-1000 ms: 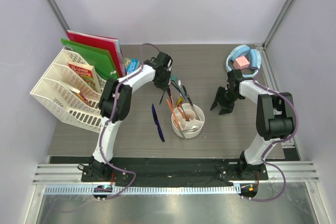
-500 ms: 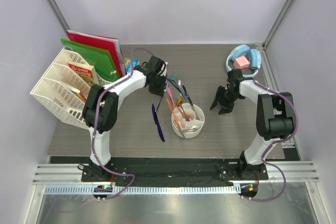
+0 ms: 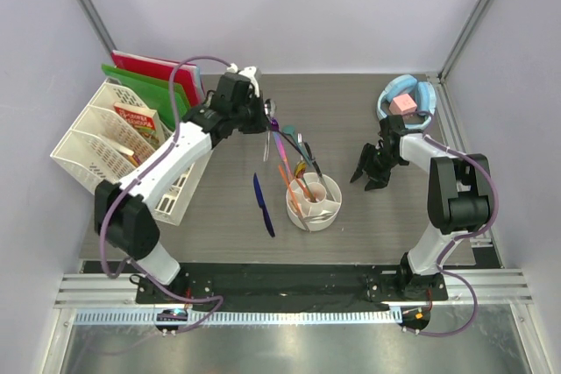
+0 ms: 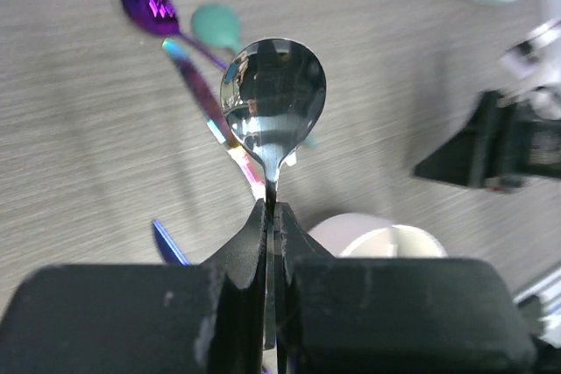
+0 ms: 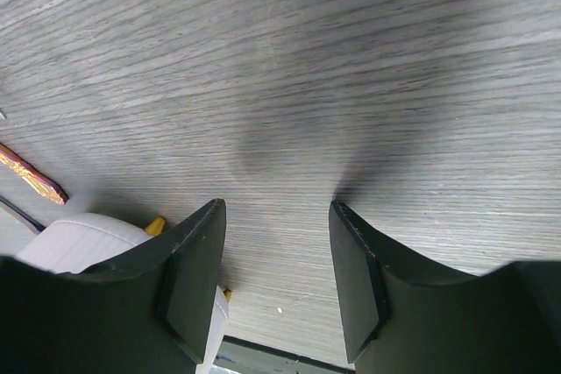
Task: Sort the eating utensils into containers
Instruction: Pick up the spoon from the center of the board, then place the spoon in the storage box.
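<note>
My left gripper (image 3: 263, 118) is shut on the handle of a silver spoon (image 4: 273, 85) and holds it above the table, bowl pointing away from the wrist (image 4: 272, 216). Below it lie a purple spoon (image 4: 147, 2), a teal spoon (image 4: 215, 24) and an iridescent piece (image 4: 206, 102). A dark blue knife (image 3: 263, 203) lies left of the white divided cup (image 3: 316, 201), which holds orange chopsticks (image 3: 287, 177) and other pieces. My right gripper (image 3: 368, 172) is open and empty, its tips low on the table right of the cup (image 5: 276, 278).
A white lattice file rack (image 3: 105, 155) with books stands at the left. Green and red folders (image 3: 158, 85) stand in its back slots. A light blue bowl with a pink cube (image 3: 405, 102) sits at the back right, behind the right arm.
My left gripper has risen and moved back and left from the utensil pile with the silver spoon in it, and its elbow swung out left. The right arm has not moved.
</note>
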